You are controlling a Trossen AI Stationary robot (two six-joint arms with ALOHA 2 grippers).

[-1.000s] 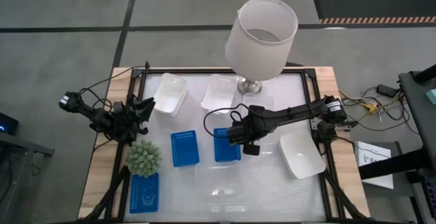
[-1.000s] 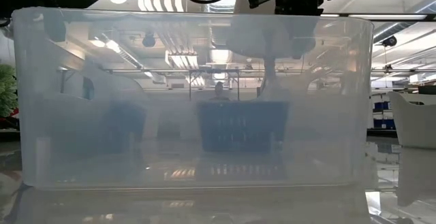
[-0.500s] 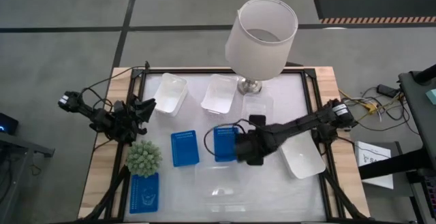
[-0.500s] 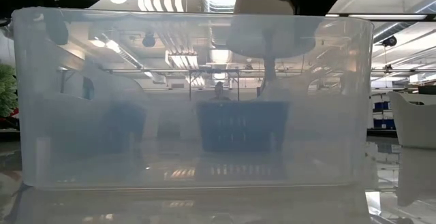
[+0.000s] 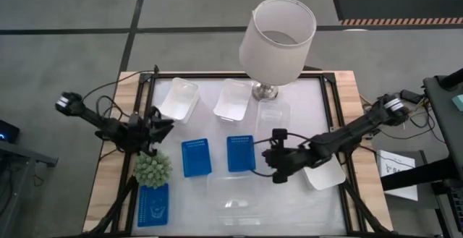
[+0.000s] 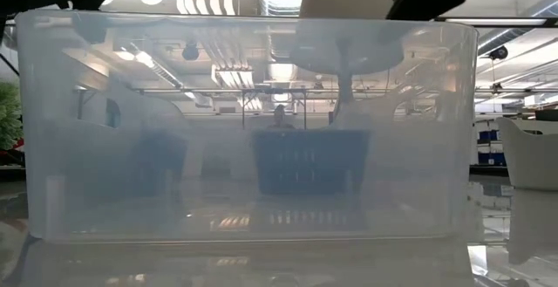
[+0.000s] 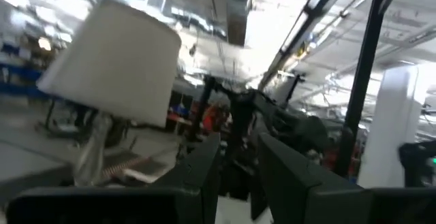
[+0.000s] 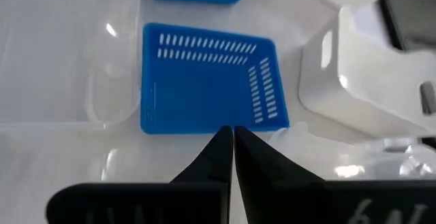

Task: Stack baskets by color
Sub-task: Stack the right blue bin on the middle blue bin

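Three blue baskets show in the high view: one (image 5: 196, 157) and one (image 5: 241, 153) at mid-table, one (image 5: 153, 205) at the near left. White baskets lie at the far side (image 5: 179, 99), (image 5: 234, 99) and at the right (image 5: 322, 169). A clear basket (image 5: 273, 115) sits by the lamp, and a larger clear one (image 5: 239, 194) near the front edge. My right gripper (image 5: 276, 167) (image 8: 231, 142) hangs shut just right of and nearer than the middle blue basket (image 8: 204, 81), touching nothing. My left gripper (image 5: 163, 128) (image 7: 238, 166) stands open over the table's left edge, nothing between its fingers.
A large white lamp (image 5: 278, 35) stands at the far middle. A spiky green ball plant (image 5: 153, 167) sits at the left, close under my left arm. The near clear basket (image 6: 244, 121) fills the low view.
My right gripper has left its place over the middle blue basket, going toward the table's near edge and turning; it stays shut. My left gripper has shifted slightly toward the table's middle and turned. No basket has moved.
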